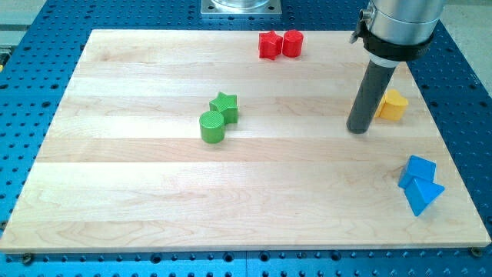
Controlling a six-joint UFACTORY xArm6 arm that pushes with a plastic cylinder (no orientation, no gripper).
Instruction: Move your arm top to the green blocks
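My tip [357, 129] rested on the table [138, 200] at the view's right, just beside the yellow block [393, 105]. It was a bare rod with no claw. The green star [225, 106] and green cylinder [212, 127] touched mid-table, well apart from it.

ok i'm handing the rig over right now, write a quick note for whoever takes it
Tip: my tip rests on the board at the view's right, just left of the yellow block, touching no block as far as I can tell.
Job's things: green star and green cylinder sit together near the board's middle, well to the view's left of my tip.
Others: two red blocks at the view's top, two blue blocks at lower right.
Done: nothing yet.
Left: bring the tip above the green pair, on the view's top side.
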